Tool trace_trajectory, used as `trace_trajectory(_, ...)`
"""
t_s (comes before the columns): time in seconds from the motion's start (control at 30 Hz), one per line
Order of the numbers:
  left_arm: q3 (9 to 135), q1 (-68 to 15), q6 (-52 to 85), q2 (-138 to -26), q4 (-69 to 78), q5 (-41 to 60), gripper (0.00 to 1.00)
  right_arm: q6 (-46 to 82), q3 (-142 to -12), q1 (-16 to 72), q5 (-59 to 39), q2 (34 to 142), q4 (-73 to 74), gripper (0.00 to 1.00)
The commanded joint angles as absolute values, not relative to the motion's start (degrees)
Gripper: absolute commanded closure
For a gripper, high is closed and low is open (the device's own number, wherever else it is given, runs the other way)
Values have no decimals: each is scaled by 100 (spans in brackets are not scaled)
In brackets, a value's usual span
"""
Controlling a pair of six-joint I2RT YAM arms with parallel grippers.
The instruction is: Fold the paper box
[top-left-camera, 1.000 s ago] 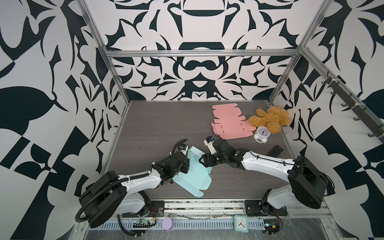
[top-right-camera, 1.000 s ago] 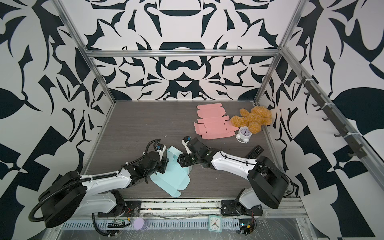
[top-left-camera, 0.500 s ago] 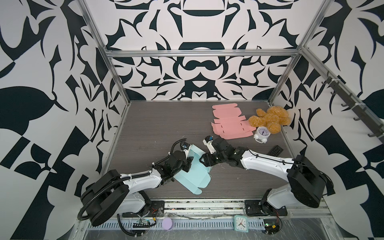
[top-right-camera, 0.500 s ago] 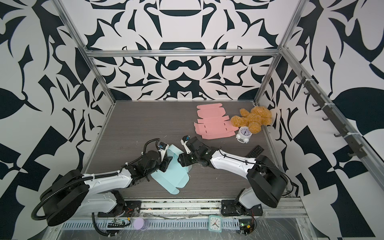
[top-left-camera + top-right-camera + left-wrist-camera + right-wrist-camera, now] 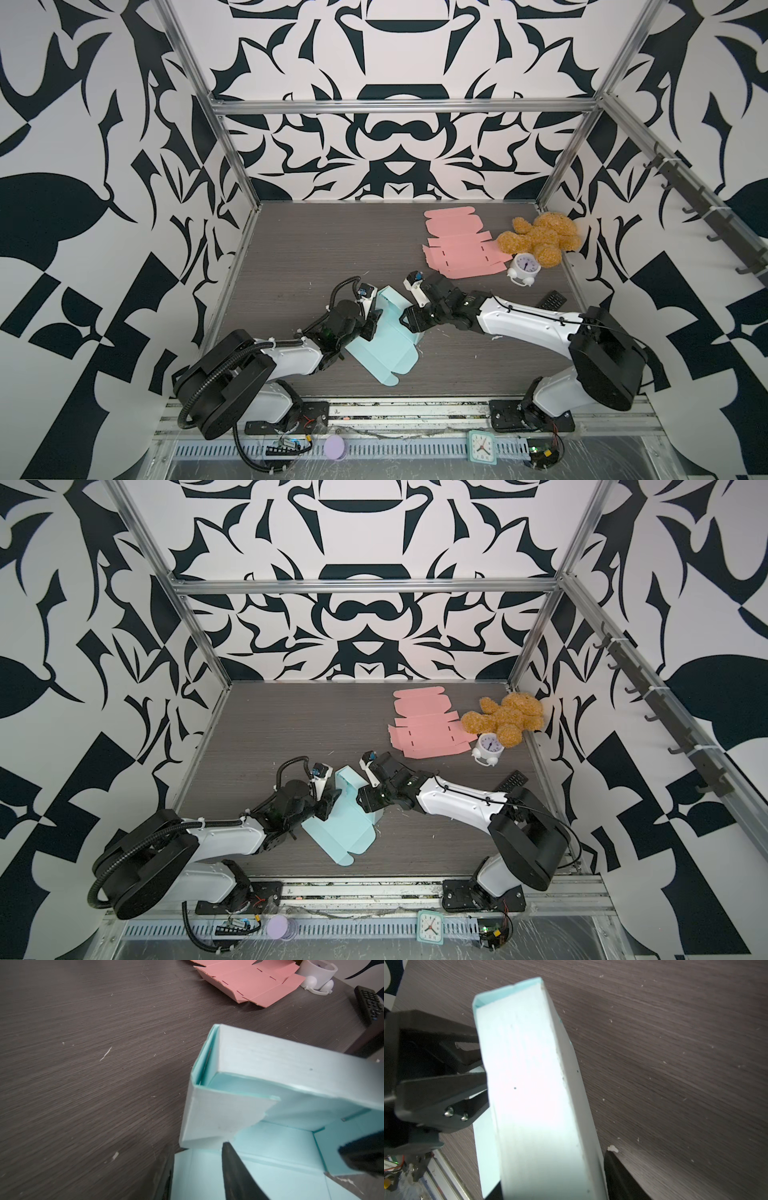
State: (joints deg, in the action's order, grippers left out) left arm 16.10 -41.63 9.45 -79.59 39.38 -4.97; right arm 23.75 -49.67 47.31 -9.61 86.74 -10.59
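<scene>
The light blue paper box (image 5: 384,347) (image 5: 343,827) lies part-folded near the table's front middle, with its far wall raised. My right gripper (image 5: 409,322) (image 5: 365,802) reaches in from the right. In the right wrist view the raised doubled wall (image 5: 525,1084) fills the gap between the right gripper's (image 5: 550,1188) fingers (image 5: 618,1176). My left gripper (image 5: 372,324) (image 5: 328,802) sits at the box's left side. In the left wrist view the left gripper (image 5: 195,1167) is open, straddling the edge of a flat panel, below a folded side flap (image 5: 224,1118).
A flat pink box blank (image 5: 461,249) lies at the back right, beside a brown teddy bear (image 5: 540,237), a white alarm clock (image 5: 524,268) and a black remote (image 5: 550,299). A teal clock (image 5: 482,446) and a purple disc (image 5: 336,446) sit on the front rail.
The right jaws have narrowed onto the box's raised wall. The left jaws have widened. The box has shifted slightly to the left.
</scene>
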Motion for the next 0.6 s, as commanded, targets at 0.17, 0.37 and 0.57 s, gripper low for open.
trace_trajectory(0.17, 1567, -3954, 617, -8497, 5103, 276, 54, 2132, -5281, 4754, -777, 8701, -1322, 46)
trace_trajectory(0.37, 1416, -3645, 719, -8625, 5687, 880, 54, 1979, -5424, 4754, -717, 8790, -1462, 48)
trace_trajectory(0.57, 1341, -3626, 838, -8517, 5642, 1033, 52, 1729, -5583, 4738, -459, 8857, -1739, 47)
